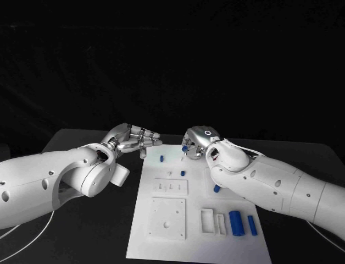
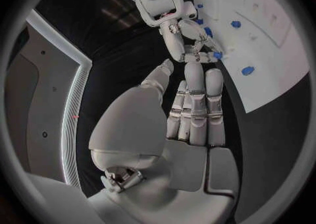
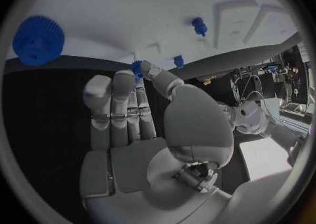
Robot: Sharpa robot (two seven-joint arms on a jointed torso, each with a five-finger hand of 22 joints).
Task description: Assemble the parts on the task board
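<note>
Right hand (image 3: 141,129) is pinching a small blue peg (image 3: 137,69) between thumb and fingertip at the far edge of the white task board (image 1: 196,231). Left hand (image 1: 129,138) is hovering beside, fingers apart, holding nothing. The peg looks light, rigid, probably slick; best taken across its sides.

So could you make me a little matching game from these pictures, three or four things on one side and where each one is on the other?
Things:
1. left hand
2. right hand
3. two blue cylinders
4. blue gear

Places or states:
A. lying side by side on the task board, on its near right part
B. at the board's far left corner, fingers apart, holding nothing
C. lying flat on the white board, in the right wrist view
D. at the board's far edge, pinching a small blue part

Pairs: 1-B, 2-D, 3-A, 4-C
</note>
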